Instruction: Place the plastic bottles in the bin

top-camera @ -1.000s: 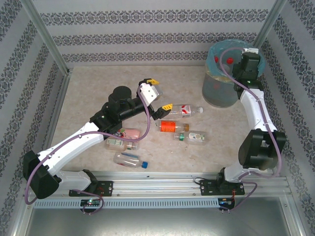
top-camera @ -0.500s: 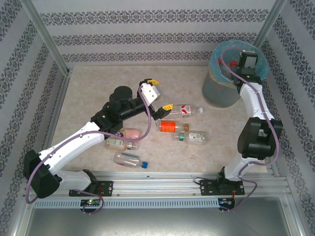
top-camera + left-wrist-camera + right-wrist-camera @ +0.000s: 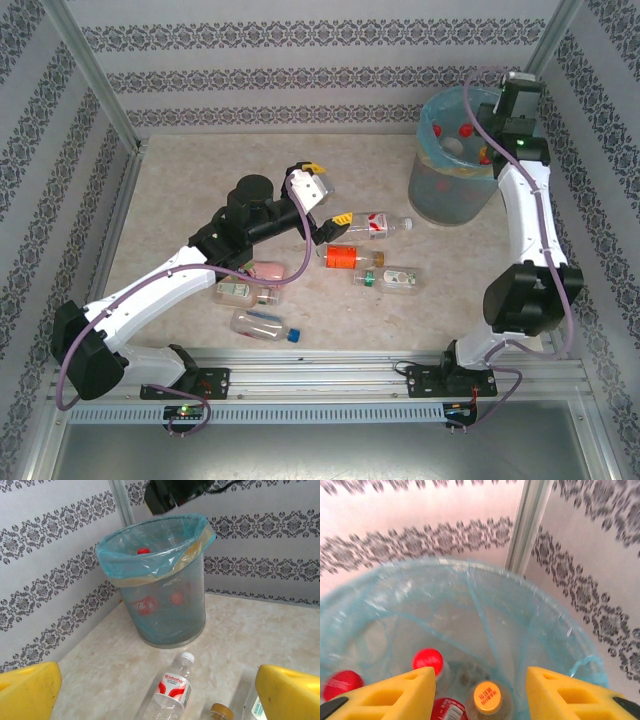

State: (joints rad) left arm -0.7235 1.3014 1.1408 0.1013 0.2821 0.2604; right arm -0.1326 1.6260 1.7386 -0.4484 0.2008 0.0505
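The bin (image 3: pixel 450 175) stands at the table's far right, a grey mesh basket lined with a light-blue bag. My right gripper (image 3: pixel 508 112) hangs over its far right rim. In the right wrist view that gripper (image 3: pixel 481 680) is open with nothing between its yellow fingers (image 3: pixel 395 695). Below it, bottles with red caps (image 3: pixel 427 660) and one with an orange cap (image 3: pixel 486 696) lie inside. My left gripper (image 3: pixel 326 191) is open above the table's middle. It faces a clear bottle with a red label (image 3: pixel 170 690) and the bin (image 3: pixel 160 580) beyond.
More plastic bottles lie on the table: a red-labelled one (image 3: pixel 375 224), an orange one (image 3: pixel 350 257), a green-labelled one (image 3: pixel 388 278), two partly under the left arm (image 3: pixel 245 290) and a blue-capped one (image 3: pixel 265 325). Patterned walls enclose the table on three sides.
My right gripper has moved toward the bin's far right rim, and its jaws have gone from shut to open. The left arm has hardly moved.
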